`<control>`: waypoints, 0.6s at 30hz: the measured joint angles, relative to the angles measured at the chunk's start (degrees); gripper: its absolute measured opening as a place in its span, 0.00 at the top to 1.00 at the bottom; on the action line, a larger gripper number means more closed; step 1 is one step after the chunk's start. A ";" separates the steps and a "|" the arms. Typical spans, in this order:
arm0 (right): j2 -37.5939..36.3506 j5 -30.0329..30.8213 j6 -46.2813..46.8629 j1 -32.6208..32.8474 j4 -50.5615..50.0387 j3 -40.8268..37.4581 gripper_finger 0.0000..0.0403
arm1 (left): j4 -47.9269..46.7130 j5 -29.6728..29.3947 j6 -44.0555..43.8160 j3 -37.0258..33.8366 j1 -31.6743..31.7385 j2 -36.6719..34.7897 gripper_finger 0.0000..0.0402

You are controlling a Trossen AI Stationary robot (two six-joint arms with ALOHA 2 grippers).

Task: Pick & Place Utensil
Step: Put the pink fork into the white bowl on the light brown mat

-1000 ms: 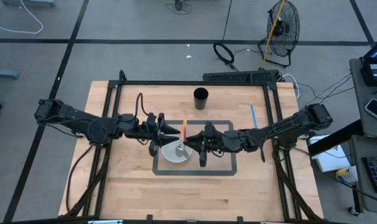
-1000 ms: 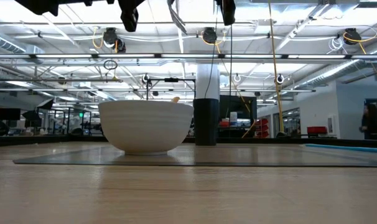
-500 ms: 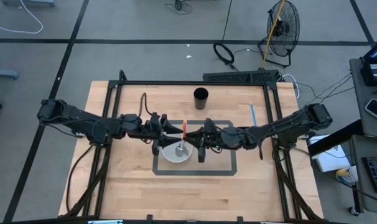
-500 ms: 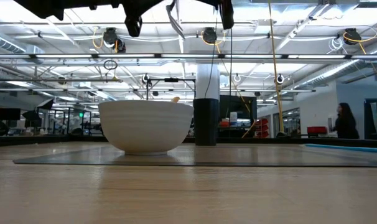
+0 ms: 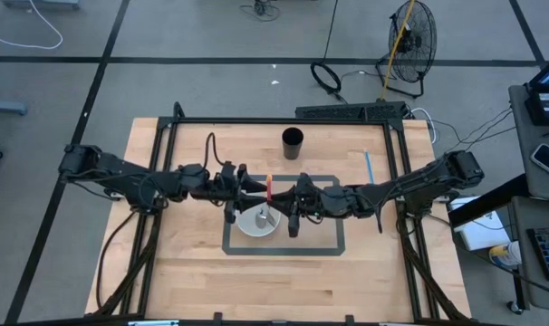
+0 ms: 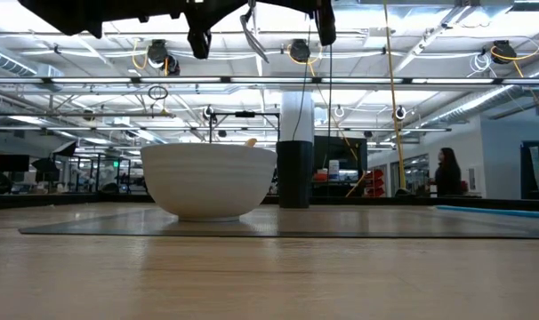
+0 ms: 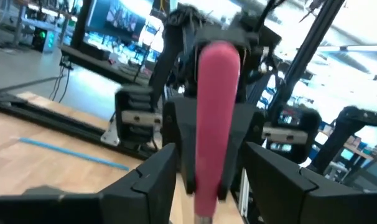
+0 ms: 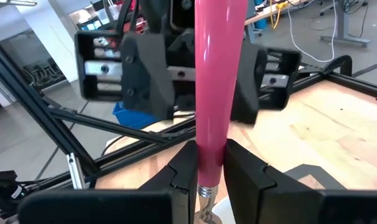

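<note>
A utensil with a pink handle [image 5: 268, 189] and a metal lower end [image 6: 253, 29] hangs upright over the white bowl [image 5: 256, 223], which stands on the grey mat [image 5: 324, 237]. My right gripper [image 8: 210, 169] reaches in from the table's right and is shut on the handle. My left gripper [image 7: 210, 180] faces it from the table's left, open. Its two fingers [image 7: 152, 177] stand on either side of the same handle [image 7: 217, 112] without visibly touching it. My right gripper pinches the pink handle's lower part [image 8: 208, 146], just above the metal neck [image 8: 204, 198], between its two fingers. The fingers come in level from the table's right and lie across the handle. The utensil stands about upright, lifted clear above the bowl.
A black cup [image 5: 293, 142] stands toward the far edge, beyond the mat. A thin blue stick [image 5: 369, 167] lies at the right. A light tip [image 6: 250, 140] shows over the bowl's rim [image 6: 207, 148]. A person walks in the room behind the table.
My left gripper has edged toward the table's right, closer around the pink handle. My right gripper and the utensil have shifted a little and come slightly lower over the bowl.
</note>
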 joint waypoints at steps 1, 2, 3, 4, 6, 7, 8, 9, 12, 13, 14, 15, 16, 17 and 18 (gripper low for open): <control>0.00 -0.01 0.00 0.00 -0.01 0.00 0.87 | 0.38 0.00 0.00 0.00 0.17 -0.02 0.53; 0.00 -0.02 -0.01 0.00 0.00 0.00 0.87 | 0.45 0.00 0.01 0.00 0.44 -0.04 0.54; 0.00 -0.02 -0.02 0.00 0.00 0.00 0.87 | 0.41 0.00 0.04 0.00 0.66 -0.02 0.55; 0.00 -0.02 -0.03 0.00 -0.08 0.00 0.87 | 0.34 0.01 0.12 0.00 0.86 -0.02 0.56; 0.00 -0.02 -0.04 0.00 -0.26 0.00 0.87 | 0.58 0.05 0.06 0.00 1.22 -0.02 0.58; 0.00 -0.02 -0.04 0.00 -0.36 0.00 0.87 | 0.69 0.06 0.04 0.00 1.38 -0.02 0.59; 0.00 0.03 -0.06 0.00 -0.57 0.00 0.87 | 0.67 0.19 0.00 0.00 1.46 -0.02 0.61; 0.00 0.05 -0.07 0.00 -0.70 0.00 0.87 | 0.63 0.20 -0.04 0.00 1.43 -0.02 0.62; 0.00 0.00 -0.09 0.00 -0.78 0.00 0.87 | 0.61 0.80 -0.24 0.00 1.43 -0.02 0.65; 0.00 0.00 -0.09 0.00 -0.77 0.00 0.87 | 0.61 1.12 -0.22 0.00 1.43 -0.02 0.65; 0.00 -0.02 -0.09 0.00 -0.78 0.00 0.87 | 0.58 1.22 -0.21 0.00 1.43 -0.02 0.66; 0.00 -0.02 -0.09 0.00 -0.78 0.00 0.87 | 0.58 1.27 -0.22 0.00 1.43 -0.02 0.66; 0.00 -0.02 -0.09 0.00 -0.80 0.00 0.87 | 0.59 1.27 -0.22 0.00 1.43 -0.02 0.66; 0.00 -0.02 -0.09 0.00 -0.80 0.00 0.87 | 0.58 1.27 -0.26 0.00 1.43 -0.02 0.66; 0.00 0.00 -0.09 -0.02 -0.80 0.00 0.87 | 0.58 1.27 -0.26 0.00 1.43 -0.02 0.65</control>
